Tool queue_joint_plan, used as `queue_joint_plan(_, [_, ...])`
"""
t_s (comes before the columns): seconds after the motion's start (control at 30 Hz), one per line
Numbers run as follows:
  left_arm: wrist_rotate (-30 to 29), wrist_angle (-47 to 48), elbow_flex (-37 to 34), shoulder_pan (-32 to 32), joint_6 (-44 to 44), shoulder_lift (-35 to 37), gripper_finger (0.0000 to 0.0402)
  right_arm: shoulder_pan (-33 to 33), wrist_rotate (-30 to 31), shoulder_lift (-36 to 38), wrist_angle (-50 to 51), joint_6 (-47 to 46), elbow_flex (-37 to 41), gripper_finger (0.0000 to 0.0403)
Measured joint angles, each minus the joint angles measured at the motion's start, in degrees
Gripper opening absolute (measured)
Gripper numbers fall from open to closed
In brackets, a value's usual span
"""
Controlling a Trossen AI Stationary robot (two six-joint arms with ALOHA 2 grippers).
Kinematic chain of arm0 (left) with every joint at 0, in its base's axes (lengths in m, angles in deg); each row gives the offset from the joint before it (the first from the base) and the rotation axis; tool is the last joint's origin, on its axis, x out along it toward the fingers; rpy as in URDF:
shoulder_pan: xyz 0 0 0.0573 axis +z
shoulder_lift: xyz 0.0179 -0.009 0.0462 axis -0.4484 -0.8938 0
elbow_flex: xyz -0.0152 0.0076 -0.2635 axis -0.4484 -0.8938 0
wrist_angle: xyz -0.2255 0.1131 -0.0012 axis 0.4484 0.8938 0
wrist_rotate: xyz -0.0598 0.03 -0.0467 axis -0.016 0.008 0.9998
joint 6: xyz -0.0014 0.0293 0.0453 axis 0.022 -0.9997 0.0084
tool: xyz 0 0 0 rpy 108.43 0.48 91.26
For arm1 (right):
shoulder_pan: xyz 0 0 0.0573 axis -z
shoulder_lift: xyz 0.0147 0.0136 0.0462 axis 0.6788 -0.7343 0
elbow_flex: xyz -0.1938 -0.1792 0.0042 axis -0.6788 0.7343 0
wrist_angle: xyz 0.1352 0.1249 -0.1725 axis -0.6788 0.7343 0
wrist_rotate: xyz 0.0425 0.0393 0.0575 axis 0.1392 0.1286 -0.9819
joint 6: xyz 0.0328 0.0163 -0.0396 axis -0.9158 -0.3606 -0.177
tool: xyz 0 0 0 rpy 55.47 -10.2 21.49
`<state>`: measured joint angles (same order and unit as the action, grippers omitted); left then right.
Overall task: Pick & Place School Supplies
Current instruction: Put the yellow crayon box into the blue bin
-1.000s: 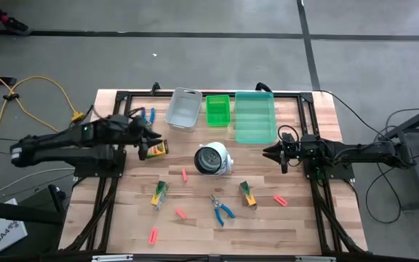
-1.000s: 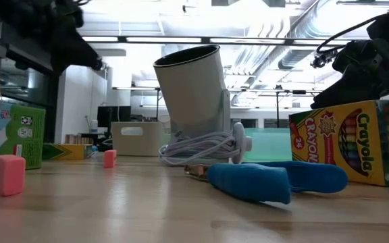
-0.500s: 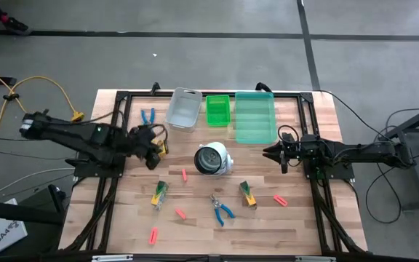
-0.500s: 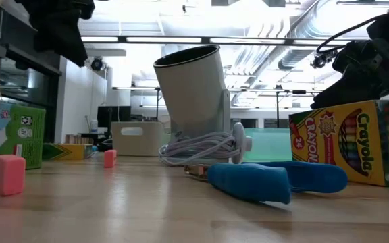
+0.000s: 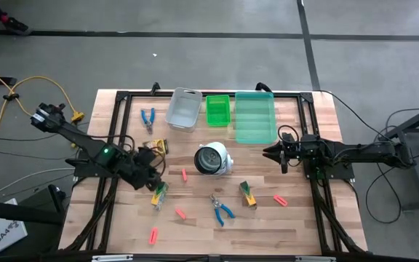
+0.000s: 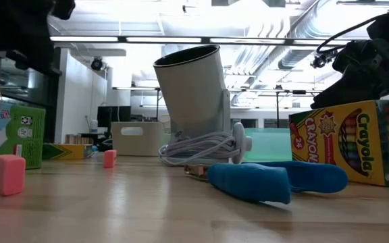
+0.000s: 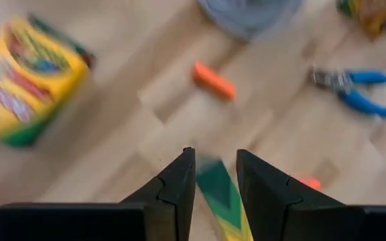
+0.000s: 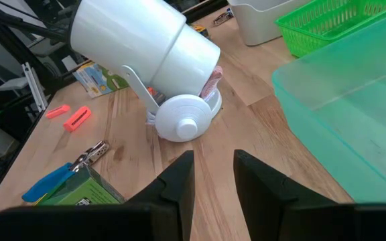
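Count of supplies on the table [image 5: 297,218], high view. Crayon boxes: three — one [image 5: 157,147] near the left side, a second [image 5: 159,193] toward the front left, a third [image 5: 248,194] front right of centre. Pliers: two pairs, both blue-handled — one [image 5: 148,116] at the back left beside the bins, one [image 5: 221,209] at the front centre. Red-pink stubs: four — at [image 5: 184,175], [image 5: 180,214], [image 5: 153,235] and [image 5: 280,199]. All lie on the bare wood; none is in a bin.

Bins along the back edge, three side by side: grey bin [image 5: 183,109], green bin [image 5: 217,110], teal bin [image 5: 254,117].

A round white object [image 5: 214,159] with a dark face lies tipped at the table's centre, between the two arms.

Left gripper [image 5: 153,178] is over the front-left crayon box; in its wrist view the fingers [image 7: 177,181] stand slightly apart with that box [image 7: 221,201] showing between them, and contact cannot be told.

Right gripper [image 5: 269,152] waits at the right, near the teal bin, fingers [image 8: 176,181] parted, holding nothing.
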<state>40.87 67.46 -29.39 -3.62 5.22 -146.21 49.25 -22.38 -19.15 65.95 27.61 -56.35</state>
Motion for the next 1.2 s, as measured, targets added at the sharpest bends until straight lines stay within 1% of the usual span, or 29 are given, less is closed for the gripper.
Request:
queue_joint_plan(0.1, [6.7, 0.9, 0.0, 0.1, 4.7, 0.0, 0.0105, 0.0, 0.0, 0.0, 0.0, 0.0, 0.0, 0.0093])
queue_joint_plan(0.17, [9.0, 1.7, 0.0, 0.0, 7.5, -0.2, 0.0105, 0.0, 0.0, 0.0, 0.0, 0.0, 0.0, 0.0093])
queue_joint_plan(0.23, [9.4, 1.6, 0.1, -0.5, 9.4, -1.0, 0.0105, 0.0, 0.0, 0.0, 0.0, 0.0, 0.0, 0.0093])
queue_joint_plan(0.43, [9.5, 1.6, 1.5, -3.7, 17.1, -5.1, 0.0105, 0.0, 0.0, 0.0, 0.0, 0.0, 0.0, 0.0093])
queue_joint_plan(0.6, [9.0, 2.1, 5.5, -6.6, 22.3, -9.6, 0.0105, 0.0, 0.0, 0.0, 0.0, 0.0, 0.0, 0.0093])
queue_joint_plan(0.77, [7.8, 2.9, 8.6, -8.4, 24.1, -14.4, 0.0105, 0.0, 0.0, 0.0, 0.0, 0.0, 0.0, 0.0093])
queue_joint_plan(1.03, [7.5, 3.5, 8.7, -9.8, 28.2, -15.9, 0.0105, 0.0, 0.0, 0.0, 0.0, 0.0, 0.0, 0.0093])
queue_joint_plan(1.2, [7.6, 3.8, 8.7, -9.8, 28.5, -16.3, 0.0105, 0.0, 0.0, 0.0, 0.0, 0.0, 0.0, 0.0093])
